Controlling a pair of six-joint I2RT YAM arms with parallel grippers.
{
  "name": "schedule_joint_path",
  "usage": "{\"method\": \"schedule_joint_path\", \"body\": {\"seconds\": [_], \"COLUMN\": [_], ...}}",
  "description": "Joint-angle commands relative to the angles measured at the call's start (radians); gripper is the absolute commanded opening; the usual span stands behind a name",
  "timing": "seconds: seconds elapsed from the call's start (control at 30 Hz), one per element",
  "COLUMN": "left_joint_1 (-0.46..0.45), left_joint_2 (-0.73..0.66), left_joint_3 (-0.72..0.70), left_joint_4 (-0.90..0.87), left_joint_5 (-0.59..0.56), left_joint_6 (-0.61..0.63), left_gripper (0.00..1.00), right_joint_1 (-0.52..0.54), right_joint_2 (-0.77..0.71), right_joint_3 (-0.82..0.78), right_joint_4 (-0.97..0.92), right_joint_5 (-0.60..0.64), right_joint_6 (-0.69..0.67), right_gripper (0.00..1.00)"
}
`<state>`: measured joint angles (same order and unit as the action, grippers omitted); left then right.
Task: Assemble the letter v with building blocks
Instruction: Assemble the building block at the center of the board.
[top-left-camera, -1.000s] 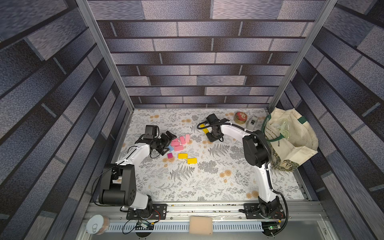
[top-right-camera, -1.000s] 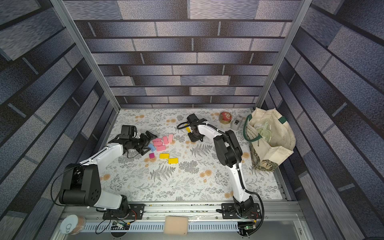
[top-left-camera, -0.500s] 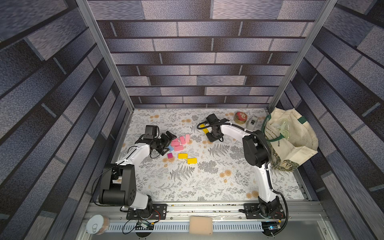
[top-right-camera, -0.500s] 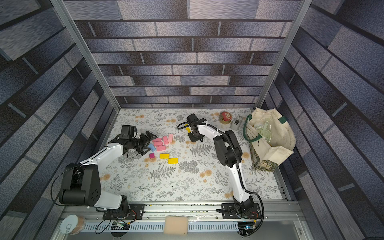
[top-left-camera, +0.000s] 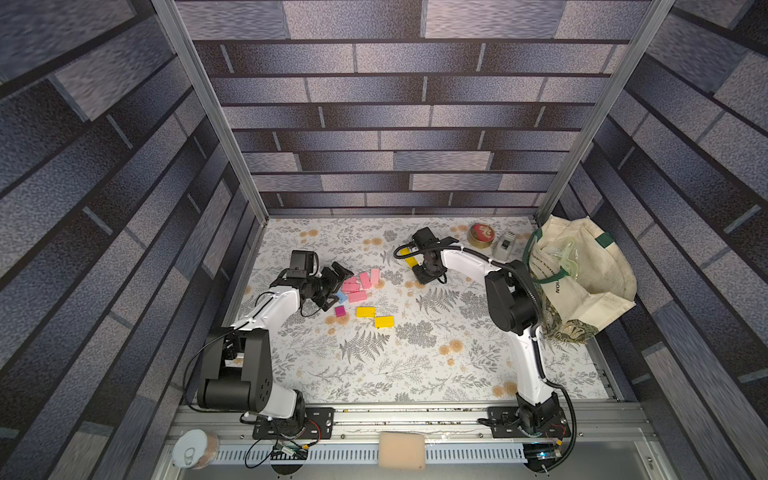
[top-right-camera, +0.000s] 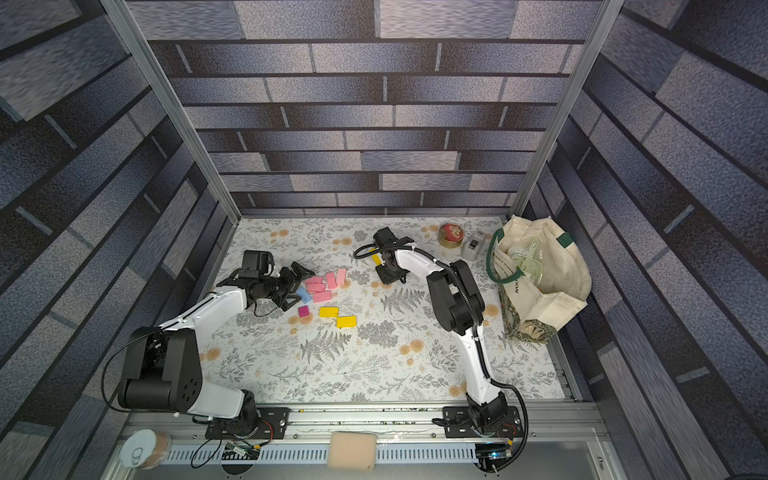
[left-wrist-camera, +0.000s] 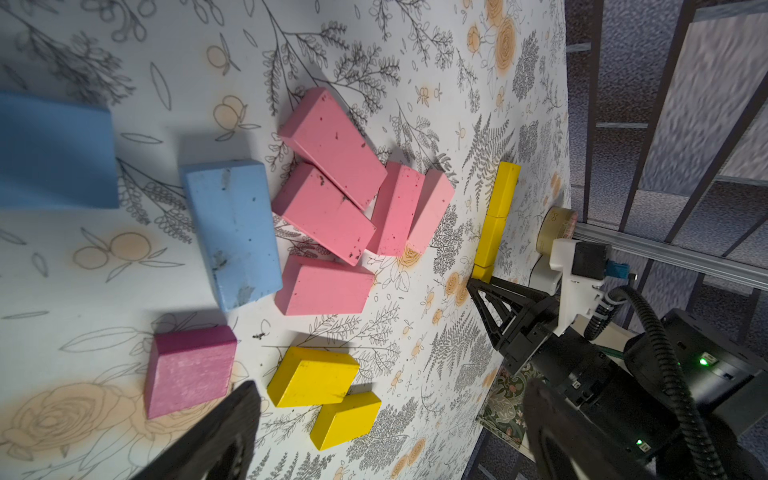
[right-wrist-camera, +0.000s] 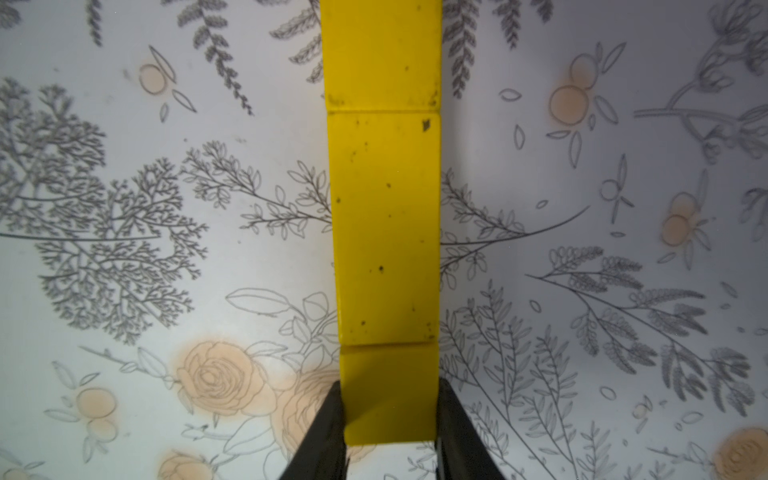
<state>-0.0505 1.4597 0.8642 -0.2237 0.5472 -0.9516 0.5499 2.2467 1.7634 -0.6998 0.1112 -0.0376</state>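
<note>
The left arm stretches low, with the left gripper just beside the pink bricks, jaws spread wide. The right arm arches well apart from the pink bricks, the right gripper clamped on a yellow brick.

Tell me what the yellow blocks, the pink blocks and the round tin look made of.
Yellow blocks: likely painted wood; matte, flat colour, a chipped corner and dark specks.
Pink blocks: same look, matte paint with scuffs and sharp edges; dense foam can't be ruled out.
Round tin: probably metal, with a red lid and gold-coloured rim; too small to be sure.
</note>
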Motion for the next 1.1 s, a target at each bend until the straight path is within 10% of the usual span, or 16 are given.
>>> {"method": "schedule_joint_path", "body": {"seconds": [0.0, 1.07], "left_joint_1": [0.008, 0.008], "left_joint_2": [0.005, 0.005], "left_joint_3": [-0.014, -0.014], "left_joint_4": [0.002, 0.001], "left_joint_5": [0.01, 0.008], "left_joint_6": [-0.009, -0.007], "left_gripper": [1.0, 1.0], "right_joint_1": [0.013, 0.012], "right_joint_2": [0.066, 0.067], "right_joint_3": [-0.021, -0.03], "right_joint_4": [-0.043, -0.044], "right_joint_5": [0.01, 0.01], "right_joint_6": [-0.007, -0.026], "right_gripper": [0.31, 0.41]}}
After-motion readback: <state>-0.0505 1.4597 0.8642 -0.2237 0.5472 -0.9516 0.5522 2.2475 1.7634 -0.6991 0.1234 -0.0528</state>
